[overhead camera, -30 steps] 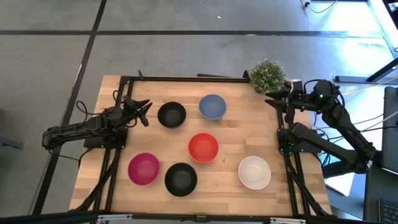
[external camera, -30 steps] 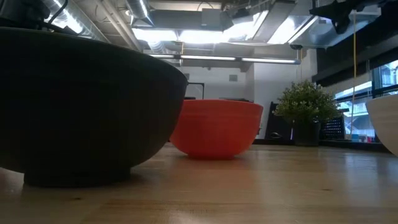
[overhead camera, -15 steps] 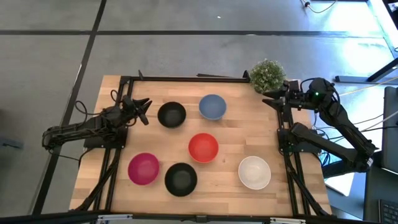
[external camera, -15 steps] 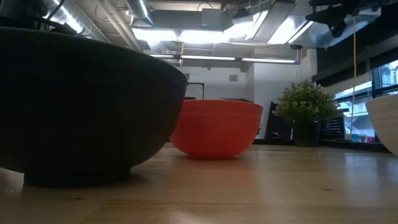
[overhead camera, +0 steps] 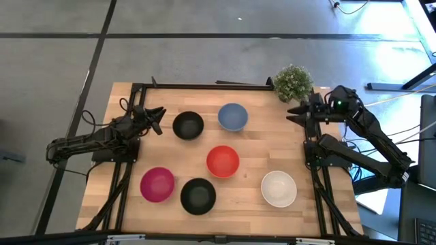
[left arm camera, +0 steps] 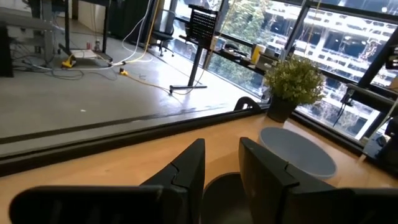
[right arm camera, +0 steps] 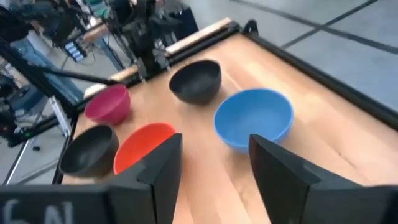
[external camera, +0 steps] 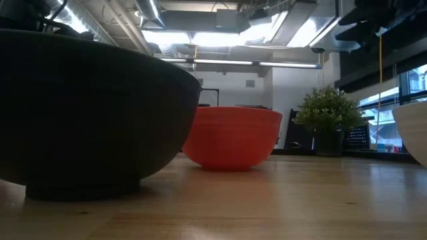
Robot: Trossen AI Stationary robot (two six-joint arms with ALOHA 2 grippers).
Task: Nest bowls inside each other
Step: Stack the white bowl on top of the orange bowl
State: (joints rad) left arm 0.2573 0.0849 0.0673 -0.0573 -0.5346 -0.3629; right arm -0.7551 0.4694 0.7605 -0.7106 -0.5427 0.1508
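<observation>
Bowls lie apart, unlabelled; right end effector gapes, empty.

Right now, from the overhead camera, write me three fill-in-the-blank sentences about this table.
1. The red bowl sits between the light blue bowl and the ____ bowl nearest the table's front edge.
2. Beside the right gripper stands a potted ____.
3. The bowl nearest the left gripper is ____.

Missing words: black; plant; black
</observation>
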